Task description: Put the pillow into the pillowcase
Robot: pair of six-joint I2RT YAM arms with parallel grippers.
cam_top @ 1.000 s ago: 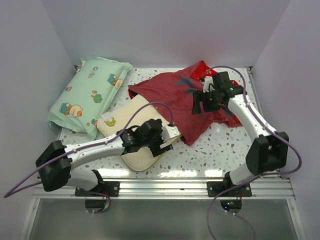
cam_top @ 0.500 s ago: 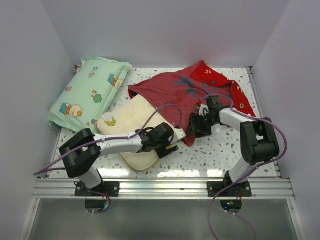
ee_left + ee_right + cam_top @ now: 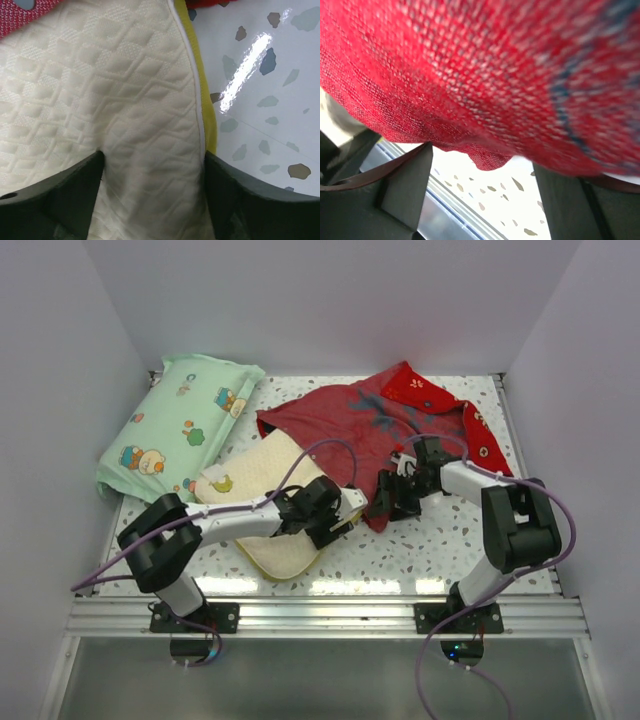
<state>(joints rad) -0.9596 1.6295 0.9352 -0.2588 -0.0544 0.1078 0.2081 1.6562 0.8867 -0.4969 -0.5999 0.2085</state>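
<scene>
Left gripper (image 3: 152,160) gapes astride the pillow (image 3: 100,75) edge; right gripper (image 3: 480,165) gapes under the pillowcase (image 3: 495,65) hem, lower frame. A shallow bite could drop it.

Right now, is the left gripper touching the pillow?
Touching. Left wrist view: the pillow fills the gap in the left gripper, its fabric creased against both fingers.

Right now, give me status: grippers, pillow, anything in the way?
Left gripper open, astride the pillow edge. Right gripper open at the pillowcase hem. Pillow mostly outside, far end beneath red fabric. Mint-green pillow sits left, not blocking.
</scene>
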